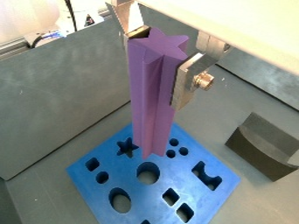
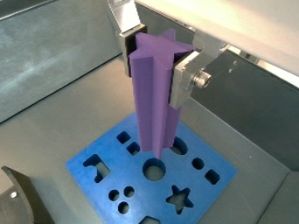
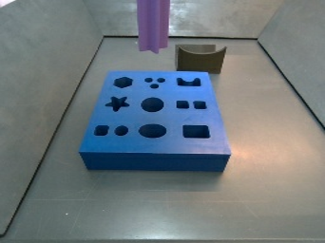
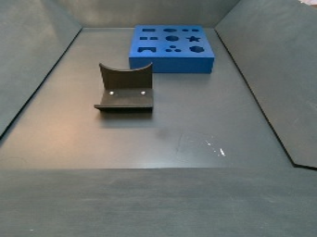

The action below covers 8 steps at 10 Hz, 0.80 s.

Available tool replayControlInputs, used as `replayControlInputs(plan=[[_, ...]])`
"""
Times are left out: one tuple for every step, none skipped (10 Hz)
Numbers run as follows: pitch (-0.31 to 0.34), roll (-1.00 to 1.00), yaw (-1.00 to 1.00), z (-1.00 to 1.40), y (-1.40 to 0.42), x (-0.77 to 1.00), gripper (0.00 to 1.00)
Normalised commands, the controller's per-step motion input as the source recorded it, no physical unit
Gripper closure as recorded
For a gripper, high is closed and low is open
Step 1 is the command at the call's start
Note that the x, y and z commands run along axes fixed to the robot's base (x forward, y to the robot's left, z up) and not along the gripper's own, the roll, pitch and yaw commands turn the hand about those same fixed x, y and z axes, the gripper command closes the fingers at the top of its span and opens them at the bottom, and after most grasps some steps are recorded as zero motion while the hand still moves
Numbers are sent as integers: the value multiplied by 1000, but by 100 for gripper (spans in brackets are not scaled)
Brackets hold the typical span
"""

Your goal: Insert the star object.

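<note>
My gripper (image 1: 158, 57) is shut on the star object (image 1: 152, 96), a long lilac peg with ridged star sides, and holds it upright near its upper end. Both wrist views show this; the silver fingers (image 2: 184, 74) clamp opposite sides of the peg (image 2: 152, 105). The peg hangs in the air above the blue block (image 1: 187, 188) with shaped holes. In a side view the peg (image 3: 152, 24) hangs well above the block's far edge (image 3: 152, 119), and the gripper is out of frame. The star-shaped hole (image 3: 118, 103) is open and shows in both wrist views (image 1: 126, 147) (image 2: 179, 198).
A dark brown curved piece (image 3: 200, 57) stands on the floor behind the block; it also shows in a side view (image 4: 126, 90) and in a wrist view (image 1: 267, 144). Grey walls (image 3: 51, 85) enclose the floor. The blue block (image 4: 173, 46) sits at the far end.
</note>
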Motion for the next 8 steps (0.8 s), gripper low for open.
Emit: replayControlInputs(plan=[[-9, -36, -34, -286, 0, -180, 100], [-49, -33, -523, -669, 0, -720, 100], [-87, -71, -563, -860, 0, -729, 100], [-91, -67, -551, -900, 0, -740, 100], [-163, -60, -457, -840, 0, -717, 100], [-290, -141, -191, -551, 0, -523, 100], [-343, -206, -126, -406, 0, -437, 100], [-284, -219, -109, -329, 60, -271, 100]])
